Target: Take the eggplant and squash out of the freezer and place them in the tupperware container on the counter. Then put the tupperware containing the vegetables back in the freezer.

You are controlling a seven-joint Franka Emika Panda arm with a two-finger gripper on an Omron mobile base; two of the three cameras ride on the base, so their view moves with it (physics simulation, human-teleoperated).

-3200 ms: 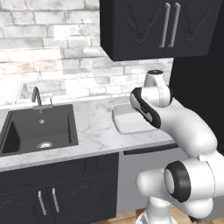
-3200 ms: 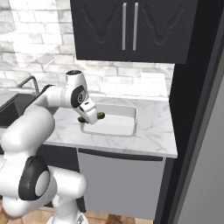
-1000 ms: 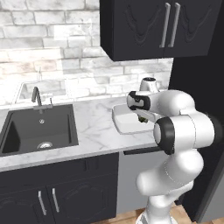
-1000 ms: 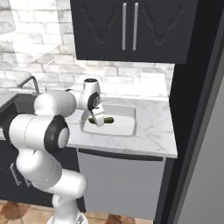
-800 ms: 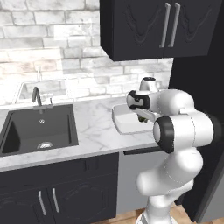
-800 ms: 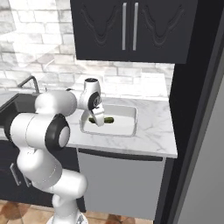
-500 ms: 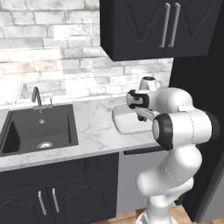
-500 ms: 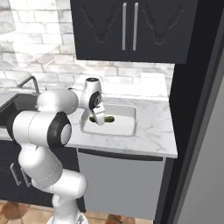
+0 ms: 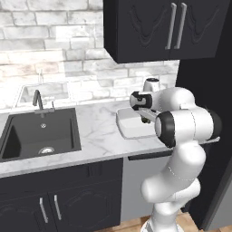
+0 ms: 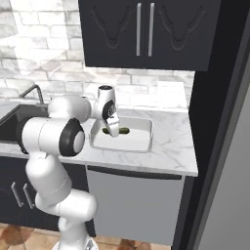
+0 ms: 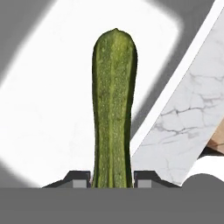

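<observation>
The gripper (image 10: pixel 113 131) is lowered over the tupperware container (image 10: pixel 139 142), which sits on the counter (image 10: pixel 171 149) to the right of the black sink (image 9: pixel 38 133) and just left of the tall dark freezer (image 10: pixel 219 146) side. In the hand view the two dark fingertips (image 11: pixel 78 178) stand close on either side of a long green squash (image 11: pixel 113 109), touching its flanks with no gap visible; the jaws are closed on it at a narrow setting, about the width of the vegetable. The squash runs lengthwise away from the hand, its rounded far end over the white floor of the container (image 11: pixel 52 100), whose rim passes diagonally to the right with veined marble (image 11: pixel 188 118) beyond it. Whether the squash is resting on the container floor or held just above it cannot be told. In the right base view the squash (image 10: pixel 123 131) shows as a dark green shape low inside the tray, just beside the fingers, lying roughly level. In the left base view the hand (image 9: pixel 141 102) is above the container (image 9: pixel 131 129), with the white forearm crossing in front of its right part. Black wall cabinets (image 9: pixel 167 27) hang above the counter, and a faucet (image 9: pixel 38 100) stands behind the sink.
</observation>
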